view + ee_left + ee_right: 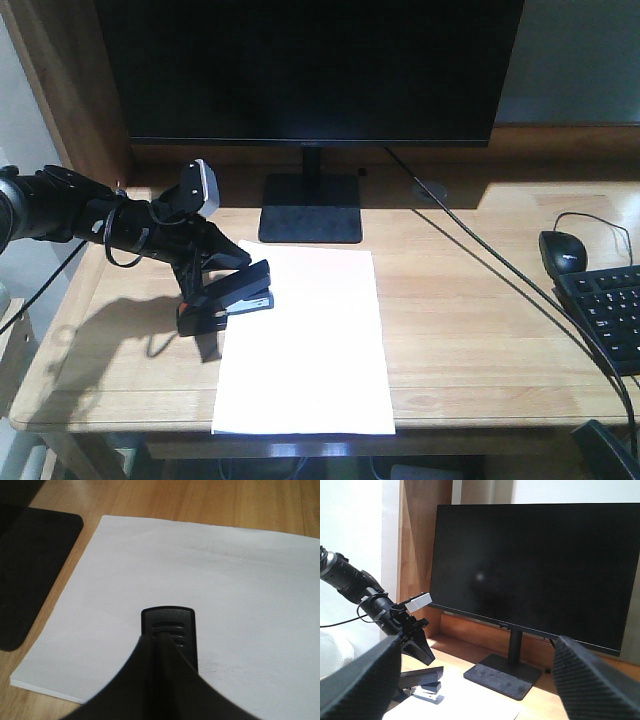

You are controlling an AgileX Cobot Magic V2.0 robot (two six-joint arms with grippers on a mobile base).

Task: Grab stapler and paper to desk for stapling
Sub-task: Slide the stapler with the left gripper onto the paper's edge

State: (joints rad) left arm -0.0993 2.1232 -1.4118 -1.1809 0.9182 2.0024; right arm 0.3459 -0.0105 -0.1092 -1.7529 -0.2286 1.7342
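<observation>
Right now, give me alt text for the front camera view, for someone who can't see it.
The left arm's gripper holds a black stapler at the left edge of a white paper lying on a light-wood desk. Behind stands a dark monitor; a black mouse and a keyboard sit at right.

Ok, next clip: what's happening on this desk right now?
The left arm's tool is shut on the small black stapler with the orange-red end, holding it at the left edge of the white sheet of paper, its front end over the sheet. The paper lies flat on the light-wood desk before the black monitor. The right tool stands open, well back, holding nothing.
</observation>
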